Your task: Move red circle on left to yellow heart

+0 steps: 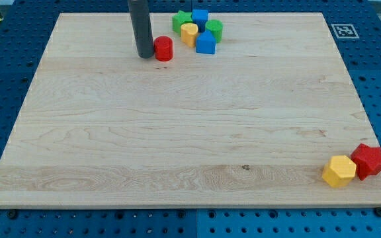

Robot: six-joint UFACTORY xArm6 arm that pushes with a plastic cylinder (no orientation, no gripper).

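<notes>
The red circle (163, 49) stands near the view's top, left of centre. My tip (144, 55) rests on the board touching or almost touching the circle's left side. The yellow heart (189, 33) lies a short way to the circle's upper right, in a tight cluster of blocks. A small gap separates the circle from the heart.
Around the heart sit a green block (181, 20), a blue cube (200, 18), a green circle (214, 30) and a blue block (205, 43). A yellow hexagon (339, 171) and a red star-like block (368, 160) lie at the bottom right. The wooden board (177, 132) rests on a blue perforated table.
</notes>
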